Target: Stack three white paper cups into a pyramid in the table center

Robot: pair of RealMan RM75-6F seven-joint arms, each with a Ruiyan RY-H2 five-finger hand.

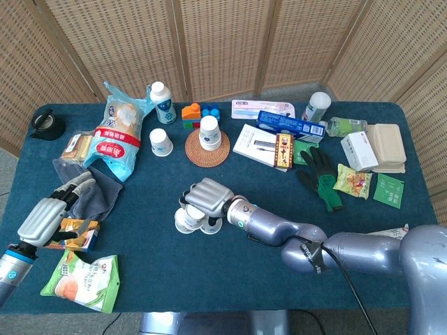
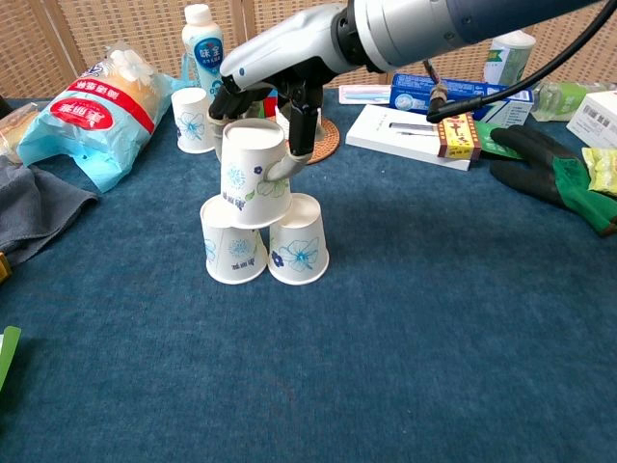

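Observation:
Two white paper cups with blue flowers stand upside down and side by side at the table's middle, the left base cup [image 2: 233, 243] touching the right base cup [image 2: 300, 241]. A third cup [image 2: 253, 172], also upside down and a little tilted, rests on their tops, more over the left one. My right hand [image 2: 278, 72] grips this top cup from behind and above, with a fingertip [image 2: 285, 166] against its front. In the head view the right hand [image 1: 207, 197] hides most of the stack [image 1: 187, 220]. My left hand [image 1: 47, 215] hangs open at the table's left edge.
Two spare cups stand behind: one [image 2: 193, 121] near a white bottle [image 2: 205, 56], one [image 1: 209, 132] on a round coaster. A bread bag [image 2: 92, 106] and grey cloth [image 2: 29, 217] lie left. Black-green gloves [image 2: 554, 174] and boxes [image 2: 405, 123] lie right.

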